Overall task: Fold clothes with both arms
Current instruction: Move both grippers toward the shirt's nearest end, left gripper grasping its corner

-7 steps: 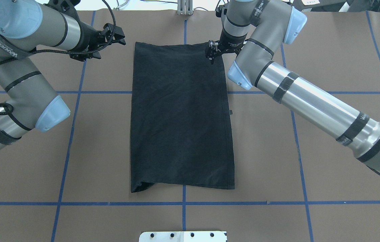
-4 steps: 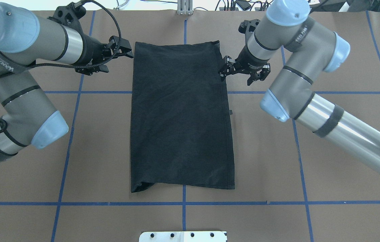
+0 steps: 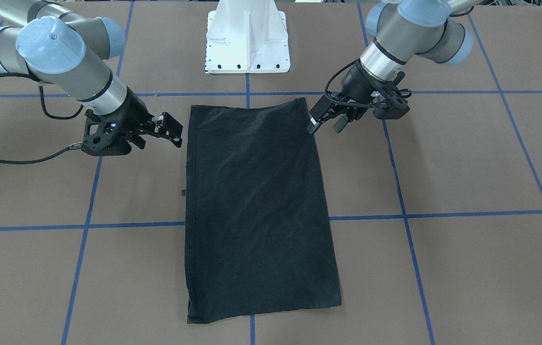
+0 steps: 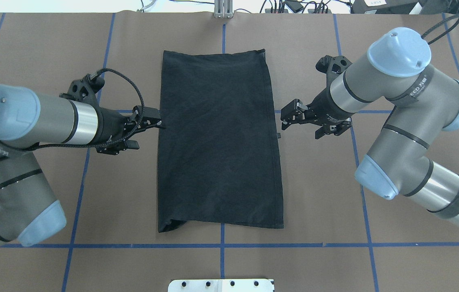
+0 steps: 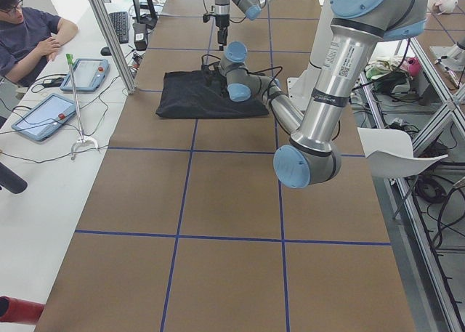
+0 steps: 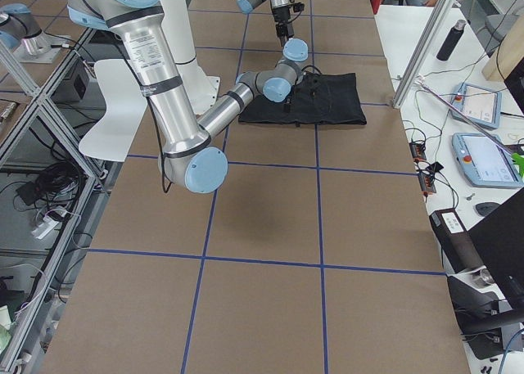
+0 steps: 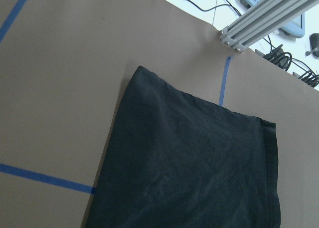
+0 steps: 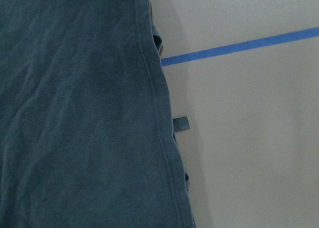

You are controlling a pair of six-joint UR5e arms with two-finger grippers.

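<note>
Front-facing view: the black T-shirt (image 3: pixel 256 206) lies flat on the counter (image 3: pixel 467 158), folded into a long strip whose long axis runs toward and away from the robot; the left claw (image 3: pixel 324 128) and right claw (image 3: pixel 175 130) flank it, one off each long edge, jaws parted and empty.

Overhead view: the left claw (image 4: pixel 159 120) shows right at its edge, the right claw (image 4: pixel 284 120) with bare counter between, so the left looks nearer; their height I cannot tell.

Side views: the shirt shows small and far off.

Wrist views: cloth and counter, with some frame and cables beyond in the left one; a crosswise fold likely needs both long edges gripped.
</note>
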